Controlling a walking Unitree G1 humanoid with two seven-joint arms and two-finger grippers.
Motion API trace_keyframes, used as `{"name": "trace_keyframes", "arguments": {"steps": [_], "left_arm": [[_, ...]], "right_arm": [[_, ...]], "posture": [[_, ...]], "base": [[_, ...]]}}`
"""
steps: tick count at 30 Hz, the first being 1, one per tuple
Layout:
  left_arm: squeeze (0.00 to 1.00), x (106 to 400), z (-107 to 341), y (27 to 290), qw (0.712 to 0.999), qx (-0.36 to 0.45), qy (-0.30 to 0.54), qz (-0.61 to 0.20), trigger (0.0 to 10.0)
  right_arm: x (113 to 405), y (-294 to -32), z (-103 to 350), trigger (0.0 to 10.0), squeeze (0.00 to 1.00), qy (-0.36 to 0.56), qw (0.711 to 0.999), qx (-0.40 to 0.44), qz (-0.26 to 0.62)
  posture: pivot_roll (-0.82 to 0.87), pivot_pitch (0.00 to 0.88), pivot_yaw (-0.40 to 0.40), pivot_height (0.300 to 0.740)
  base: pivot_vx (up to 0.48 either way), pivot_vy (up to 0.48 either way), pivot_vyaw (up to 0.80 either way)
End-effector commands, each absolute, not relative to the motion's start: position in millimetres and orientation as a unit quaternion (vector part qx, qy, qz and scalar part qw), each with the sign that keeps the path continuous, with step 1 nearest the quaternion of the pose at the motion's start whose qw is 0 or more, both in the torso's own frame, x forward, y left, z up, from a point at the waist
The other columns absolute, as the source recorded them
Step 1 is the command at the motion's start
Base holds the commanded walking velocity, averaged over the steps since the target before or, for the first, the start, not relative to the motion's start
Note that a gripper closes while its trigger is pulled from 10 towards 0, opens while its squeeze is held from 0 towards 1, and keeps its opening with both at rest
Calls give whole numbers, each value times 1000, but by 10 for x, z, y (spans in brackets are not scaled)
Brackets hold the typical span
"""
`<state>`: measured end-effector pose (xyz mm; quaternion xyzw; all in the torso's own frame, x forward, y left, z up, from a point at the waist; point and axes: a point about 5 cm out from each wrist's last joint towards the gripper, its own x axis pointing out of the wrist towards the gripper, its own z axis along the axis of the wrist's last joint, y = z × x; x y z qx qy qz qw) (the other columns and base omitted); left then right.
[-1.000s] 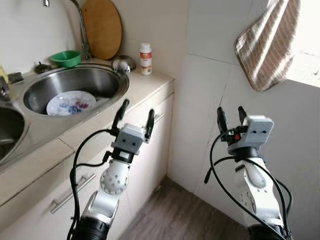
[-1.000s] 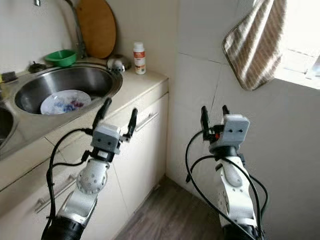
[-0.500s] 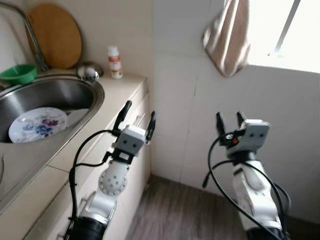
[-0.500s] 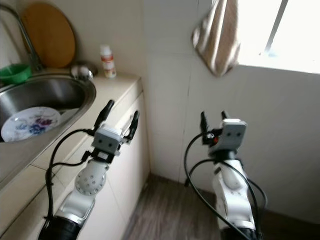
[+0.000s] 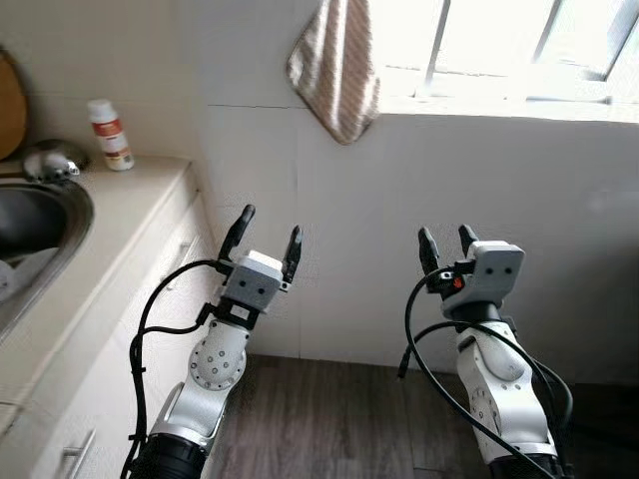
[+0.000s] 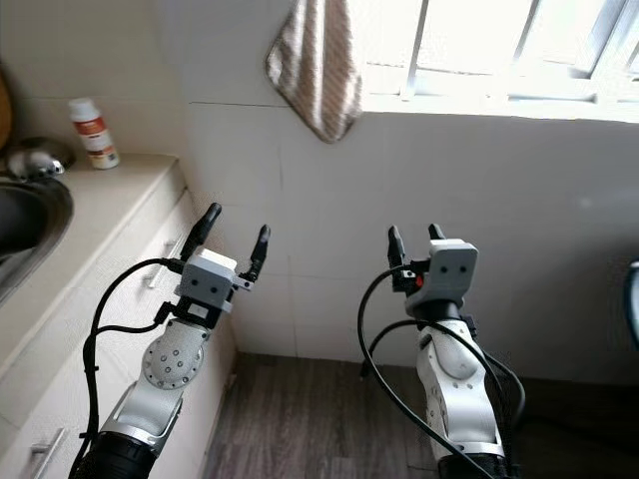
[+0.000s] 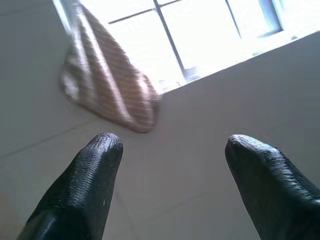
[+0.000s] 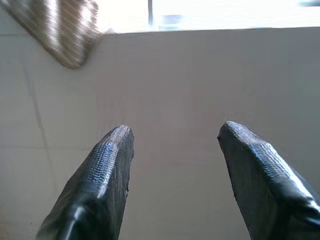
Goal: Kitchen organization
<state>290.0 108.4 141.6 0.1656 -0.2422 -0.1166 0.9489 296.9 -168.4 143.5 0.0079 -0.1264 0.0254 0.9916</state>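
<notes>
Far left: the sink point(image 5: 30, 225) rim cuts into the head view, set into a pale counter point(image 5: 110, 235). At the back of the counter stands a white bottle point(image 5: 108, 134) with a red label, upright, near the wall. Just beside it, toward the sink, lies a shiny metal bowl point(image 5: 45, 162). A sliver of brown board point(image 5: 8, 105) leans on the wall behind the sink. Below the counter, pale cabinet point(image 5: 95, 399) fronts with bar handles.

Left gripper point(image 5: 265, 239) is raised in front of the cabinet end, fingers pointing up and spread wide, holding nothing. Its wrist view looks between the two black fingertips point(image 7: 95, 165) at the tiled wall and the striped towel point(image 7: 107, 85), well apart from them.

Centre: the striped towel point(image 5: 334, 65) hangs beside the window, draped down over the white tiled wall point(image 5: 349, 230). Bright barred window point(image 5: 499, 45) above the ledge.

Right gripper point(image 5: 440, 240) is also raised, facing the wall below the window, fingers up, open with a narrower gap than the left, empty. Its wrist view shows both fingertips point(image 8: 112, 155) apart against bare wall, towel corner at the edge.

Dark wood-look floor point(image 5: 329, 409) below both arms.
</notes>
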Motion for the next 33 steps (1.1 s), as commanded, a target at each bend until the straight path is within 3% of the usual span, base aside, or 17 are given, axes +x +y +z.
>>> {"name": "trace_keyframes", "arguments": {"steps": [1, 10, 23, 33], "left_arm": [[0, 2904, 1428, 1083, 947, 169, -244, -122, 10000], [0, 2902, 1386, 1081, 951, 167, -230, -125, 10000], [0, 2899, 1378, 1071, 951, 165, -228, -127, 10000], [0, 2891, 1366, 1044, 950, 165, -226, -137, 10000]], "right_arm": [[2963, -1684, 1446, 10000, 0, -127, 992, -1, 25], [2980, -1647, 1336, 10000, 0, -90, 995, -32, 30], [3004, -1656, 1300, 10000, 0, -75, 996, -40, 25], [3018, -1666, 1291, 10000, 0, -71, 996, -42, 19]], "posture": [[37, 0, 21, 740], [38, 0, 17, 740], [38, 0, 14, 740], [37, 0, 14, 740]], "base": [[0, 0, -800], [0, 0, -89], [0, 469, 0], [0, 0, 0]]}}
